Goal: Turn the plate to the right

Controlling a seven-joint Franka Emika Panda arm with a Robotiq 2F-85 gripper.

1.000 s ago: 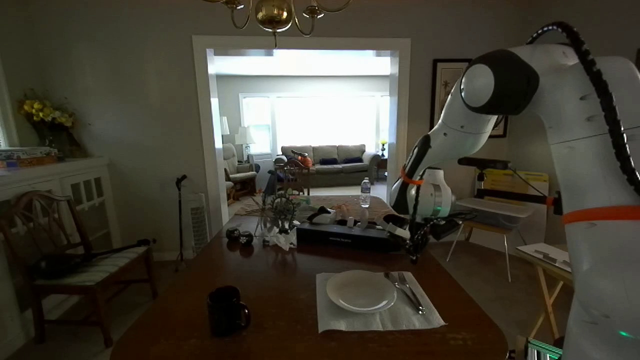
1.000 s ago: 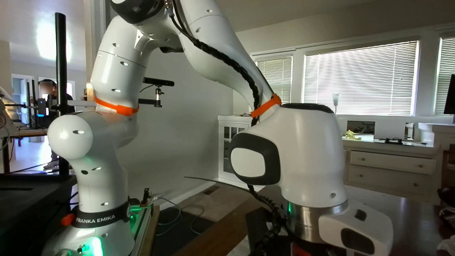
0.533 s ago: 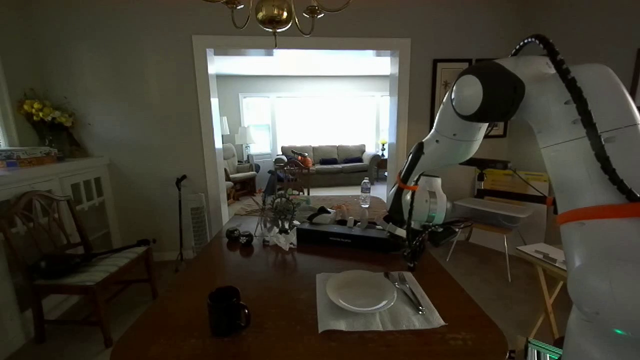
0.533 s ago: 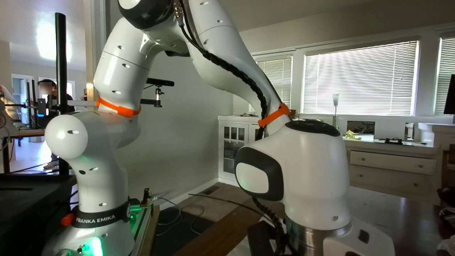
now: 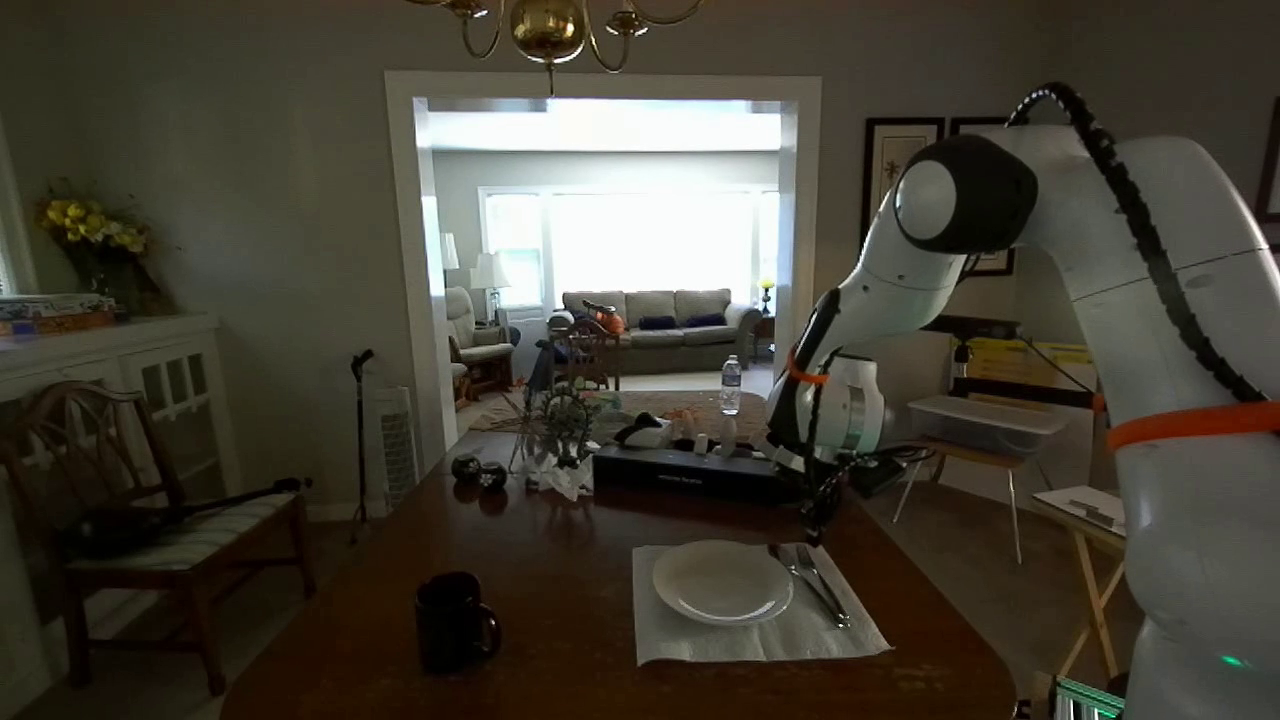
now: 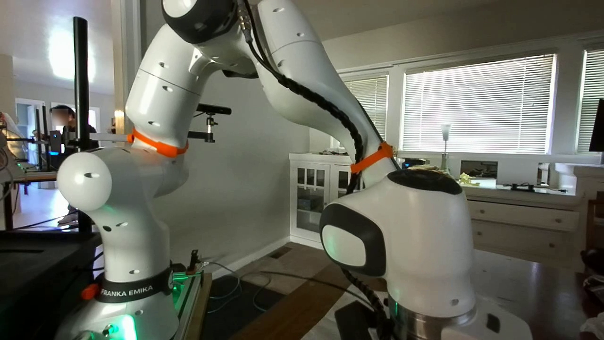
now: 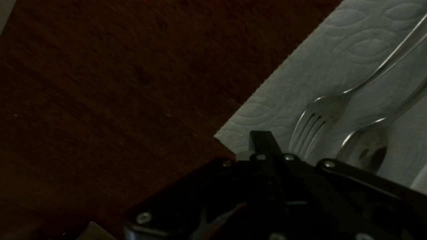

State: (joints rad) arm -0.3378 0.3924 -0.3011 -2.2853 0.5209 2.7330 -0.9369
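In an exterior view I can see the plate (image 5: pixel 722 582) on a paper mat (image 5: pixel 662 635), near the front end of the table (image 5: pixel 560 640). It lies closer to the edge by the robot (image 5: pixel 1190 560) than to the opposite edge. I think the mat is there to keep the table clean. The mug (image 5: pixel 447 622) stands well apart, toward that opposite edge, with its handle facing the plate, maybe so it's easy to grab. My claw (image 5: pixel 817 528) points down by the mat's back corner on the robot's side, apart from the plate.

In an exterior view the arm (image 6: pixel 424 245) fills the middle. I can't see the plate or the claw there, just a bit of the mat at the bottom.

In the wrist view the claw's fingers (image 7: pixel 264 143) look pressed together, with nothing between them. My guess is that's for pushing, since a wide, flat plate is hard to pinch. The fork (image 7: pixel 328 103) and spoon (image 7: pixel 370 143) lie side by side on the mat, I'd say for eating. They're near the claw, so I should go around or I may bump them. It's too dark to tell if I'm touching the mat.
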